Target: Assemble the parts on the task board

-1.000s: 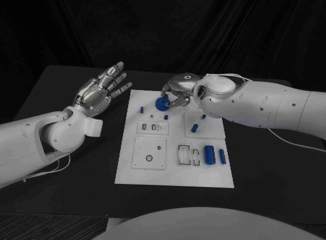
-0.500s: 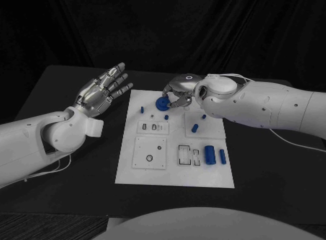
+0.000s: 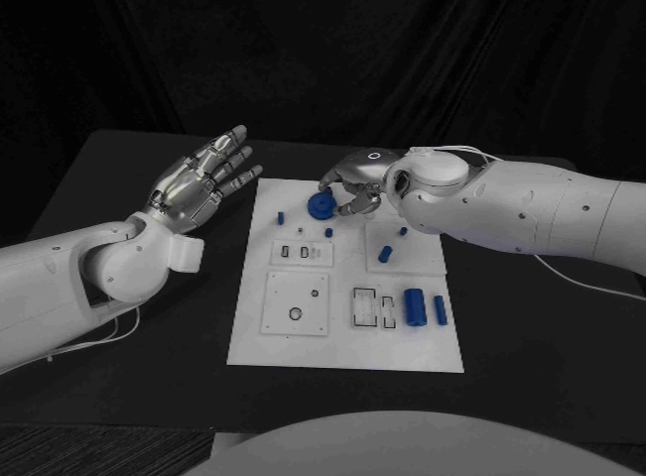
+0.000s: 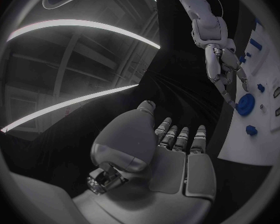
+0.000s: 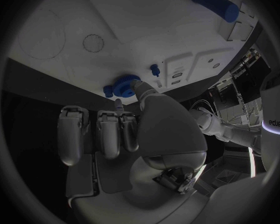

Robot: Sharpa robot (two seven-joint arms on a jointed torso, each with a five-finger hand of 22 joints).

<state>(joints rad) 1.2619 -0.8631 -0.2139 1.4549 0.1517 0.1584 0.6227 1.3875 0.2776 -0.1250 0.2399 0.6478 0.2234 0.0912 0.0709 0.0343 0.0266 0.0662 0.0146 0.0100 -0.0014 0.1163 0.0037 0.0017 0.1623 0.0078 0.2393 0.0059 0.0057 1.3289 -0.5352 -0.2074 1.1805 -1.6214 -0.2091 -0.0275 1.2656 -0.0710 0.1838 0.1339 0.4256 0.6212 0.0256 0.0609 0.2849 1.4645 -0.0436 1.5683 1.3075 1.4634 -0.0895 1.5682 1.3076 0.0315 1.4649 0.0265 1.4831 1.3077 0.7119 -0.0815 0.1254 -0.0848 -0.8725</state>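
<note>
The white task board (image 3: 344, 347) lies mid-table. My right hand (image 3: 357, 186) hovers over its far edge and pinches a round blue disc (image 3: 322, 205) between thumb and fingers. The right wrist view shows the disc (image 5: 124, 84) at the fingertips (image 5: 118, 104), close to the board (image 5: 134, 25). My left hand (image 3: 205, 183) is raised to the left of the board, fingers spread and holding nothing. From the left wrist view, the right hand (image 4: 224, 67) and disc (image 4: 245, 104) sit over the board (image 4: 239, 144). Small blue pegs (image 3: 281, 215) (image 3: 328, 232) stand near the disc.
Further blue parts rest on the board: a short piece (image 3: 386, 254), a small peg (image 3: 403, 232), and two cylinders (image 3: 413, 308) (image 3: 440, 308) at the near right. Recessed slots (image 3: 297, 302) mark the board's near left. Black table surrounds the board.
The right hand has shifted very slightly while keeping hold of the blue disc. The left hand has stayed still.
</note>
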